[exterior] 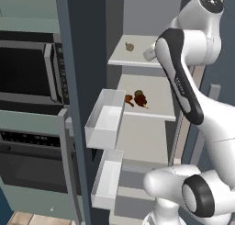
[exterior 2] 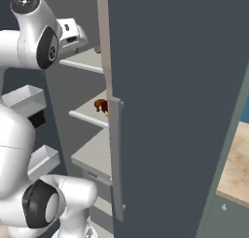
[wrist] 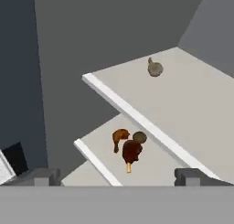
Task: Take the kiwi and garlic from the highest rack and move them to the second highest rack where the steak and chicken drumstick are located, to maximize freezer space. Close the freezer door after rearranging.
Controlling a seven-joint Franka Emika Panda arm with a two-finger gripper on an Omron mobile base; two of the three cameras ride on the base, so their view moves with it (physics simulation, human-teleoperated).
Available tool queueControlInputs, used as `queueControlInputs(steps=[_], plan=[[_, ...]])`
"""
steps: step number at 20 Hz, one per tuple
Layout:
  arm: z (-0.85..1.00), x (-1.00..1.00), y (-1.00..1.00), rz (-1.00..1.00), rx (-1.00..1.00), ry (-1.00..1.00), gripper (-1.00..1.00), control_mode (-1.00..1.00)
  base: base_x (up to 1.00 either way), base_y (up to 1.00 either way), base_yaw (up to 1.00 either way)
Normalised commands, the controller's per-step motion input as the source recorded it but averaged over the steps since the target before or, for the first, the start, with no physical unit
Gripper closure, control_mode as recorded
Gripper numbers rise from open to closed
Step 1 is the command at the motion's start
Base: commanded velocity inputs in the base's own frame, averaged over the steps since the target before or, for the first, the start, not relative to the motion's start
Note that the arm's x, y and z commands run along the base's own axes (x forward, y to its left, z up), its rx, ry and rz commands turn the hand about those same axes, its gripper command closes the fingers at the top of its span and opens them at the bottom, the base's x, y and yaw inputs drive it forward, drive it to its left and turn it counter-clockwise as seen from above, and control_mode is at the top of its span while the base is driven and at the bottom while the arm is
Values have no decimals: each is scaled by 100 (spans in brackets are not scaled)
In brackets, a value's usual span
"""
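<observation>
With its jaws spread wide and nothing between them, the gripper [wrist: 118, 175] hangs at the freezer's mouth, level with the highest rack [wrist: 192, 109], its two dark tips flanking a view that looks down and inward over both upper shelves. The garlic [wrist: 155, 68], a pale lumpy bulb with its small stem up, sits alone toward the back of that top rack, ahead of the jaws and off to one side in the hand view, with bare shelf all round it and no neighbour to crowd an approach. A round brown ball that appears to be the kiwi [wrist: 139, 137] already lies on the second highest rack [wrist: 98, 141] below, touching the dark maroon steak [wrist: 131, 151], with the orange-brown chicken drumstick [wrist: 119, 136] just beside them near the shelf's front edge. By that reading, half the transfer is done and the garlic is the piece left. Reaching it calls for a move deeper into the freezer [exterior: 137, 141], above the rack's pale front lip; the side wall stands near the arm's side. The freezer door [exterior: 78, 104] stands swung open at the left, its clear bins [exterior: 104, 118] jutting toward the shelves.
</observation>
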Motion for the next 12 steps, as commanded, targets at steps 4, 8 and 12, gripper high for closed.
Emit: queueControlInputs(steps=[4, 8, 12], plan=[[-14, 20, 0, 32, -35, 0, -100, -100, 0, 0, 0], [-23, 20, 0, 2, -22, -4, -100, -100, 0, 0, 0], [-23, 28, 9, -14, -3, 0, -100, -100, 0, 0, 0]])
